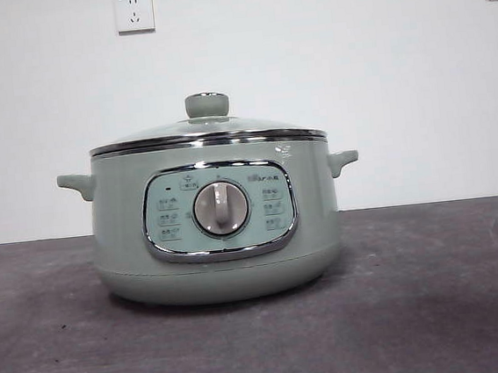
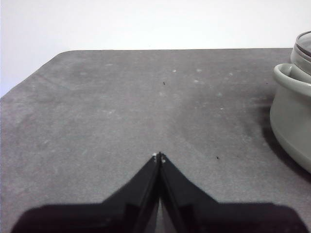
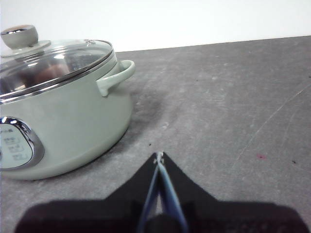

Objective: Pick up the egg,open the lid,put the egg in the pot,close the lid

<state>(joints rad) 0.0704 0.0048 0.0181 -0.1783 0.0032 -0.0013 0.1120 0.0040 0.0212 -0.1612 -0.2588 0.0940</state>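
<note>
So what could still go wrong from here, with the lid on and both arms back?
Little seems left to go wrong. The lid looks level on the pot, but the far rim is hidden, so a poor seat cannot be ruled out. A brownish shape shows through the glass; whether it is the egg, intact, cannot be told. The left gripper and right gripper are shut, clear of the pot.

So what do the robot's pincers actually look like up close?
Each one is a pair of flat, matte black jaws that taper to a sharp point, like a wedge. The left pincer has tiny pale specks at its tips. The right pincer shows a bluish strip along the inner edge of its jaws. No cables, labels or arm casing appear in any view.
</note>
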